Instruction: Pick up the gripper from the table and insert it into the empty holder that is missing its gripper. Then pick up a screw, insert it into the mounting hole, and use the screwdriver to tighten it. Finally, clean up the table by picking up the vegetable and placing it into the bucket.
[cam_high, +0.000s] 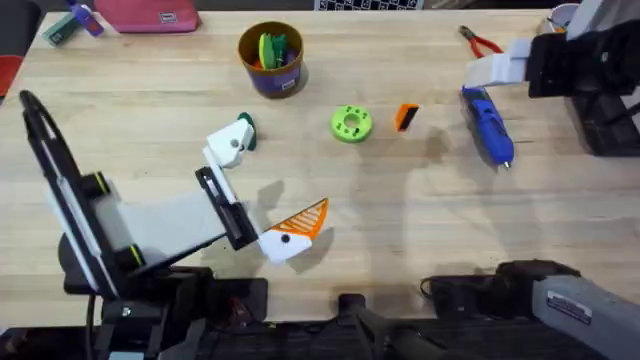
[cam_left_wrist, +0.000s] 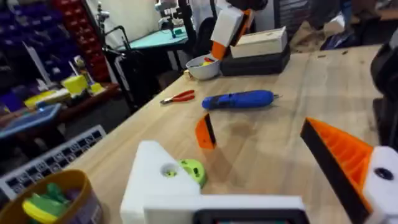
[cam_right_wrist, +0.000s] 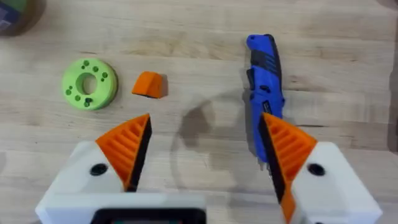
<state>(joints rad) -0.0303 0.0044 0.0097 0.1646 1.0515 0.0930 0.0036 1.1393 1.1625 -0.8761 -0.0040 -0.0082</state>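
While the orange gripper finger (cam_right_wrist: 149, 84) lies loose on the worktop (cam_high: 400, 220) between the green disc (cam_right_wrist: 89, 83) and blue screwdriver (cam_right_wrist: 266, 74), the right gripper (cam_right_wrist: 205, 149) hovers nearer, jaws spread, finger just ahead; the left gripper (cam_high: 262, 192) holds one empty holder (cam_left_wrist: 163, 177), jaws spread.

A workshop: red pliers (cam_left_wrist: 178, 97) on a wooden workbench (cam_high: 420, 215), parts bins (cam_left_wrist: 81, 15) (red and purple) behind.

A light green disc (cam_high: 351, 123) (ringed with small holes) lies on the table (cam_high: 400, 220); red-handled pliers (cam_high: 480, 42) rest near its far edge.
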